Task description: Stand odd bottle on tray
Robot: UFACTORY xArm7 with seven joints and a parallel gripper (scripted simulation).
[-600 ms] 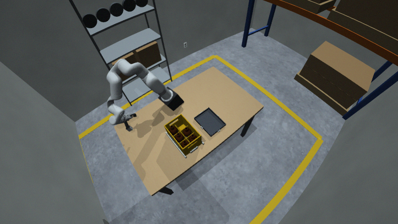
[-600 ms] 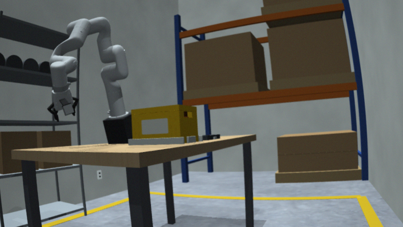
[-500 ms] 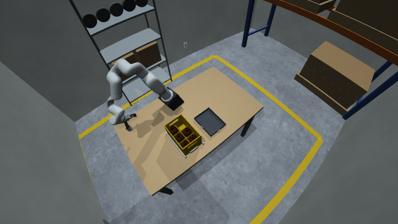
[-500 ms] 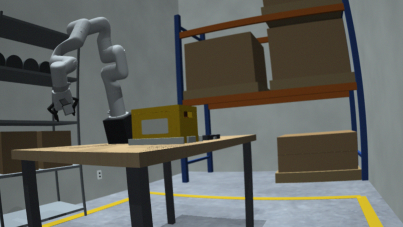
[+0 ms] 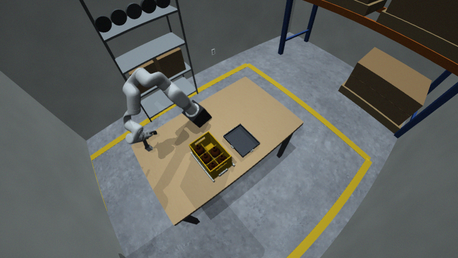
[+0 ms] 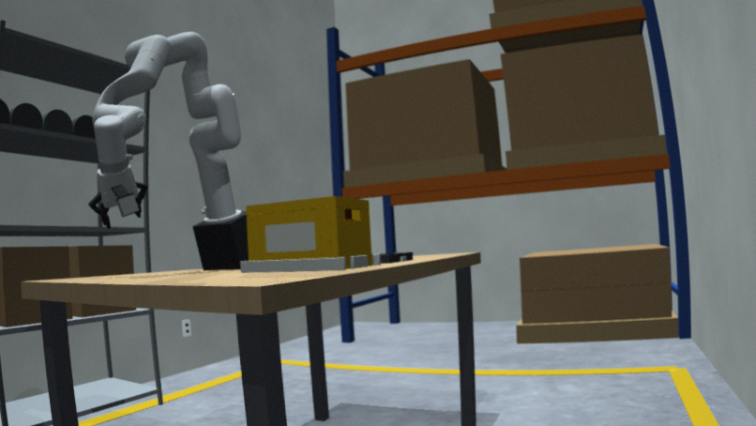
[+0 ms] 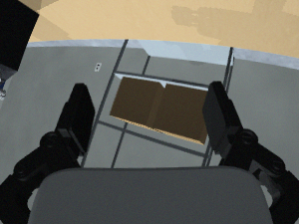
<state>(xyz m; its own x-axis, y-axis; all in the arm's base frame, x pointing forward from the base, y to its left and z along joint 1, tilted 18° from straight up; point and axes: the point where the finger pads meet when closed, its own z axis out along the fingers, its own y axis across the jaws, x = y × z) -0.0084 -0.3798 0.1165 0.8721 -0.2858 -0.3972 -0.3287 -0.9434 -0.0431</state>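
Table (image 5: 253, 105) (image 6: 158, 280); bottles (image 5: 205, 157) visible only from top.

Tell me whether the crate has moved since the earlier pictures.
No. The crate sits at the same spot on the table, beside the tray as before.
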